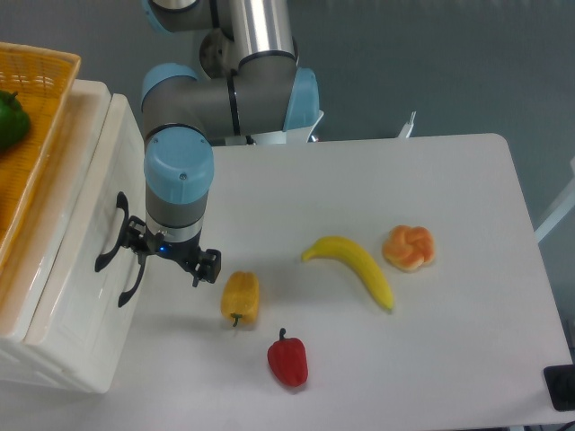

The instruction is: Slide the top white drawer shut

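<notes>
Gripper [166,260] against the front panel of the drawer [76,269] at table's left edge, fingers spread wide, nothing held, one fingertip at the black handle [112,247], the other out toward the yellow pepper [241,298]. Drawer almost home, only a thin seam showing along its top edge, basket [27,126] with green pepper [11,118] above. Risk from here: finger hooked in the handle, so any retreat to the right likely to drag the drawer back open; or too hard a shove, shifting the whole cabinet and stopping short of flush.
</notes>
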You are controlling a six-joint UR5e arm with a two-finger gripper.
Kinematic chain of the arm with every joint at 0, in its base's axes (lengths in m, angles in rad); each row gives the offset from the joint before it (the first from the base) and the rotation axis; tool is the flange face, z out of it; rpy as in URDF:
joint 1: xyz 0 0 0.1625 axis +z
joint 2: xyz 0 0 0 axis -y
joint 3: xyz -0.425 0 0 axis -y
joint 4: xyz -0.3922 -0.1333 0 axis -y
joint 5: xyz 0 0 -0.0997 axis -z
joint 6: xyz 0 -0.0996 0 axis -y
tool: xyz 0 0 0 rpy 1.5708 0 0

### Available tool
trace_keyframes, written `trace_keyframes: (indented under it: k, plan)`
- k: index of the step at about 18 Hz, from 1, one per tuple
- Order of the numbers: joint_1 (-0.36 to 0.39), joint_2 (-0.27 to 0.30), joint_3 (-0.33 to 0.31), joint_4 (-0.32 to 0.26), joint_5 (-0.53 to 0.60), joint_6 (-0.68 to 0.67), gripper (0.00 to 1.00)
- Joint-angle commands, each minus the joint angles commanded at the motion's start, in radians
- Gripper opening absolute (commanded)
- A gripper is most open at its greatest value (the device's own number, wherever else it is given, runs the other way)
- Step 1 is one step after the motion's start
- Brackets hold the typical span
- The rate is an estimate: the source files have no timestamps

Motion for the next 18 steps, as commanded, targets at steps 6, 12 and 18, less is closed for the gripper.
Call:
trace_keyframes:
  k: [6, 12, 18]
  plan:
    - [0.0, 0.0, 0.0, 0.005, 0.0, -0.002, 1.0]
    - [0.002, 0.003, 0.0, 0.005, 0.0, 0.0, 1.0]
    - [0.014, 0.0, 0.018, 0.009, 0.003, 0.015, 1.0]
